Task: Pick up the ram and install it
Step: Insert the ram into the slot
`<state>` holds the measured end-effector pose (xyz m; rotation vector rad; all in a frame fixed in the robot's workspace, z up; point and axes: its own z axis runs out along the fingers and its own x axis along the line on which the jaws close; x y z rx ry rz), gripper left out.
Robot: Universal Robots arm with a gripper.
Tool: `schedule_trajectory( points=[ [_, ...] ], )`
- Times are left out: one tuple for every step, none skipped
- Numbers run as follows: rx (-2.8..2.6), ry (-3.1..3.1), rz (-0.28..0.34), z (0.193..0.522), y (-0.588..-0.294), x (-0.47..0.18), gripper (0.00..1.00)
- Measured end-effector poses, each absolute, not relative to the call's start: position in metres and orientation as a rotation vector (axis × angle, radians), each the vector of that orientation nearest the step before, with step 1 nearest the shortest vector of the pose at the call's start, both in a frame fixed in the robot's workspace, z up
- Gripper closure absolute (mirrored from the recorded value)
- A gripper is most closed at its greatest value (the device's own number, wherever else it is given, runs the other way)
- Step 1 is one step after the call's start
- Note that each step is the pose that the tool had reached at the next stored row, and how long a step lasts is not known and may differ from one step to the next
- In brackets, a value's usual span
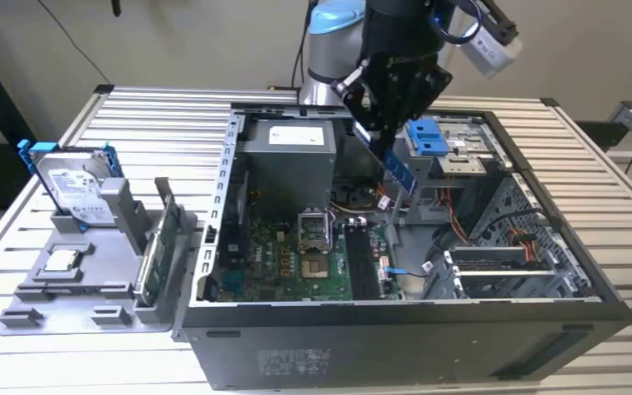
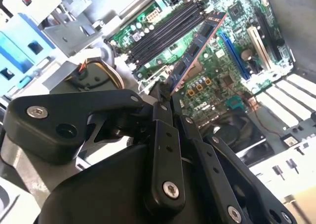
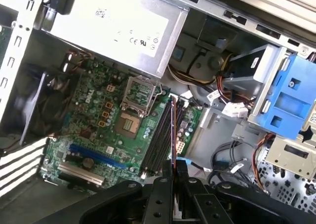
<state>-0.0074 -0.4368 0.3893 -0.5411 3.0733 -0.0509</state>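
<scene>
Above the memory slots (image 3: 158, 135) inside the open computer case (image 1: 579, 284), clear of the motherboard (image 3: 94, 130) and not yet touching any slot: ram (image 1: 398, 169), pinched partway along its length by the gripper (image 1: 380, 136), jaws closed tight on it. In both wrist views, reaches out from the gripper toward the memory slots, roughly parallel to them and a little off to one side in the second wrist view (image 2: 200, 49).

Judged step: bringing the stick onto a slot. To do it well:
- keep the long edge in line with the memory slots
- keep the contact edge facing them
- hold the board upright, not leaning
- match the notch to the slot key (notch not visible here)
- come down straight and slow
- stay off the cable bundle (image 3: 185, 76) just beyond the memory slots

Look of the ram:
- long, narrow, thin, flat
- bluish-dark in the exterior view
- row of small black chips along one face
- coppery-red rim in the second wrist view
- nearly edge-on, a thin line, in the first wrist view
</scene>
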Motion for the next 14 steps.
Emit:
schedule_trajectory(
  points=[
    [-0.519, 3.077, -0.051, 0.3891, -0.4368, -0.0074, 0.86],
    [-0.498, 3.081, -0.051, 0.3889, -0.4368, -0.0074, 0.86],
    [-0.475, 3.085, -0.052, 0.3888, -0.4368, -0.0074, 0.86],
    [-0.455, 3.088, -0.052, 0.3886, -0.4368, -0.0074, 0.86],
    [-0.434, 3.091, -0.052, 0.3885, -0.4368, -0.0074, 0.86],
    [-0.415, 3.094, -0.052, 0.3883, -0.4368, -0.0074, 0.86],
    [-0.396, 3.097, -0.052, 0.3882, -0.4368, -0.0074, 0.86],
    [-0.377, 3.099, -0.053, 0.3881, -0.4368, -0.0074, 0.86],
    [-0.358, 3.102, -0.053, 0.388, -0.4368, -0.0074, 0.86],
    [-0.339, 3.104, -0.053, 0.3879, -0.4368, -0.0074, 0.86],
    [-0.321, 3.106, -0.053, 0.3877, -0.4368, -0.0073, 0.86],
    [-0.301, 3.109, -0.053, 0.3876, -0.4368, -0.0073, 0.86],
    [-0.282, 3.111, -0.053, 0.3874, -0.4368, -0.0073, 0.86],
    [-0.261, 3.113, -0.054, 0.3873, -0.4368, -0.0073, 0.86]
  ],
)
